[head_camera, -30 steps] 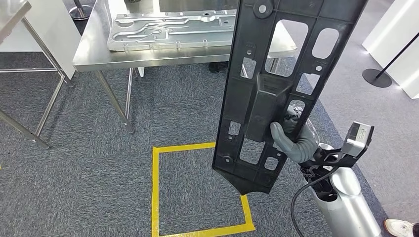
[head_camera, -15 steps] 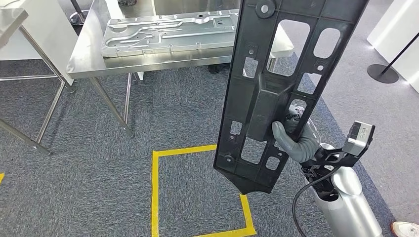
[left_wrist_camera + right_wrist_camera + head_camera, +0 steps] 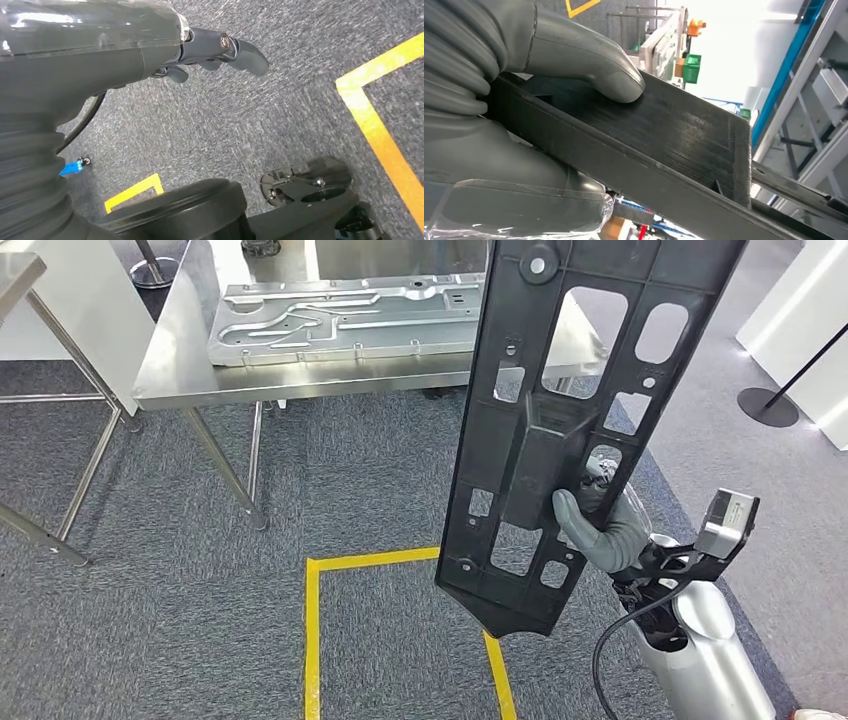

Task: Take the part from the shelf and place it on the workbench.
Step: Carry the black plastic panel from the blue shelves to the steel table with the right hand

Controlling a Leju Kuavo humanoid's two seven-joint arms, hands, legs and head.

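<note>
While right hand (image 3: 598, 525) grips upright black part (image 3: 560, 430), workbench (image 3: 180, 370) edge ahead

Workbench (image 3: 180, 380) ahead — metal panel (image 3: 350, 315) fills its middle, bare steel along the near edge, carpet (image 3: 150, 640) open

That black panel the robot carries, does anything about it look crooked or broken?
Nothing looks broken. The black panel is held upright, leaning slightly, gripped low down by the right hand, so most of it stands above the grip. The workbench ahead already holds a metal plate.
</note>
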